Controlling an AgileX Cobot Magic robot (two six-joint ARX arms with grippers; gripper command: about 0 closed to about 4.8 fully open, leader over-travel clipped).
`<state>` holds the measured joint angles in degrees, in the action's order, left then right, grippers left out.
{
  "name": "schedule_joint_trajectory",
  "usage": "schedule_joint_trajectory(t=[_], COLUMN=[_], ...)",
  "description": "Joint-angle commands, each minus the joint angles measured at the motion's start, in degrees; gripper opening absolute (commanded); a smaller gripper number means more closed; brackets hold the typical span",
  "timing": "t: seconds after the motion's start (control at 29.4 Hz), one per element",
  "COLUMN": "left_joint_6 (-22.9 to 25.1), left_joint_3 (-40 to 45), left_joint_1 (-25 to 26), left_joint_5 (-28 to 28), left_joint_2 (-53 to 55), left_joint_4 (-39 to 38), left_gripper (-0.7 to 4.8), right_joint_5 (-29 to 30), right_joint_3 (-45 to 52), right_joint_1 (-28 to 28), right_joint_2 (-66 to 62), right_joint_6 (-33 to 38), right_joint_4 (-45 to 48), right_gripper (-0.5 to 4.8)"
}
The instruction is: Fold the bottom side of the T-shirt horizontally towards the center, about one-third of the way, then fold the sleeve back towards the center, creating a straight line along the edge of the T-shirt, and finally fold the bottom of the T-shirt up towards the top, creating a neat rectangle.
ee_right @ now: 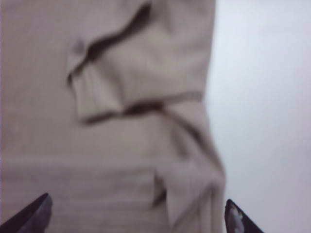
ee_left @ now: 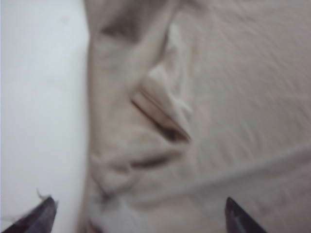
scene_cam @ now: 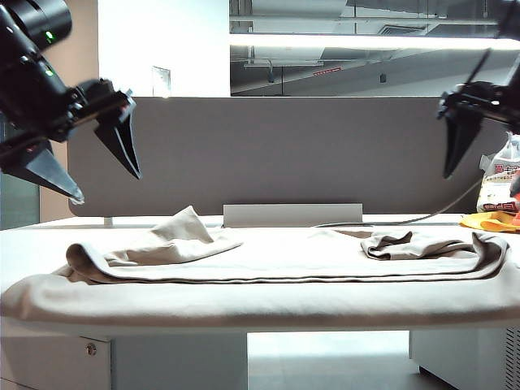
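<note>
Exterior view had the left gripper (scene_cam: 101,175) and right gripper (scene_cam: 455,146) high above the table (scene_cam: 32,236), jaws wide, empty. T-shirt (scene_cam: 268,260) lay flat, part-folded. Best approach: both descend together, pinch matching edge points, keep the fold line straight.

- white surface (scene_cam: 32,244), bare strip showing at far left edge
- grey partition panel (scene_cam: 284,154) upright behind it
- white plastic bag with red print (scene_cam: 500,183) at far right
- yellow-orange cloth (scene_cam: 490,221) just below the bag
- dark cable (scene_cam: 406,219) trailing along the back right
</note>
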<state>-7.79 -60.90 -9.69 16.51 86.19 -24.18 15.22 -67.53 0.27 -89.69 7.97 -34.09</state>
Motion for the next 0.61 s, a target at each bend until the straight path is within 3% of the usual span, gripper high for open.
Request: schedule_joint_trajectory(t=[0.03,0.27,0.55,0.61], left_joint_6=[-2.54,-7.28,-10.29,-10.54], left_joint_3=[6.29,21.18,29.2,30.03], left_joint_1=[-0.48,-1.36,-4.7,-5.07], left_joint_5=[-0.39,0.46,1.66,1.25], left_joint_2=[-7.17,-22.34,-25.24,-25.27], left_joint_4=[0.28,-0.02,0.35,0.59], left_gripper=[4.79,4.79,4.79,4.79], right_joint_5=[1.73,1.25,1.64,1.66], right_joint_3=[7.72,22.99,30.42,31.3], right_joint_1=[0.0,-0.85,-1.38,-1.38], right_joint_2=[6.32,20.06,22.16,22.16], right_joint_6=[1.64,4.28,6.1,6.29], right_joint_4=[3.69,4.76,5.11,5.31], right_gripper=[4.79,4.79,4.78,4.54])
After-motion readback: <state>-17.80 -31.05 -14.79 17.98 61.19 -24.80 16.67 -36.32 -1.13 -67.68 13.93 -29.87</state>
